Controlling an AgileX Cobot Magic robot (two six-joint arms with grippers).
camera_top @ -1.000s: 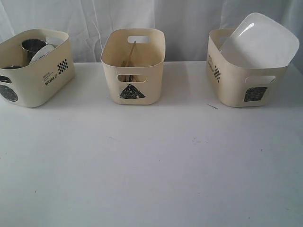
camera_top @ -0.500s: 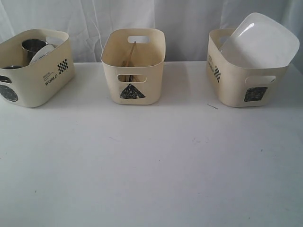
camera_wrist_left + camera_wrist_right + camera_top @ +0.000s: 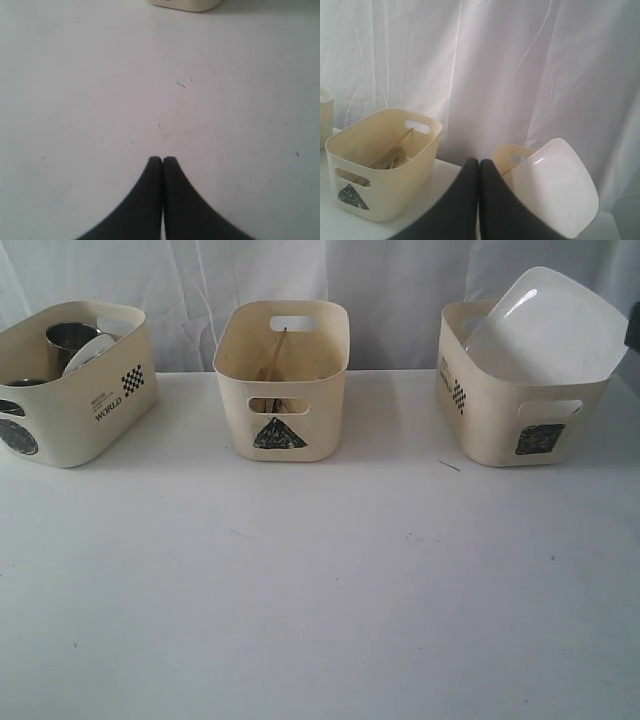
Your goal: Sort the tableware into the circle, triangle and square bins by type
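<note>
Now, in the exterior view, three cream bins stand in a row across the upper part of the frame on a white table [image 3: 320, 590]. At upper left, the circle bin [image 3: 95, 425] holds a steel mug [image 3: 66, 338] with a white round bowl [image 3: 90, 350] leaning against it; a second mug [image 3: 25, 382] just shows at the left edge. At upper centre, the triangle bin [image 3: 320, 410] has two thin wooden chopsticks [image 3: 277, 352] slanting up against its back wall; whatever else lies at its bottom is too dim to name. At upper right, the square bin [image 3: 490, 420] carries the large white rounded-square plate [image 3: 548, 328], tilted and sticking out well above the rim. The left gripper [image 3: 162, 160] has its fingers pressed together on nothing, above bare table, with a bin's edge [image 3: 185, 5] beyond. The right gripper [image 3: 478, 162] is likewise closed and empty, facing the gap between the triangle bin and the plate.
</note>
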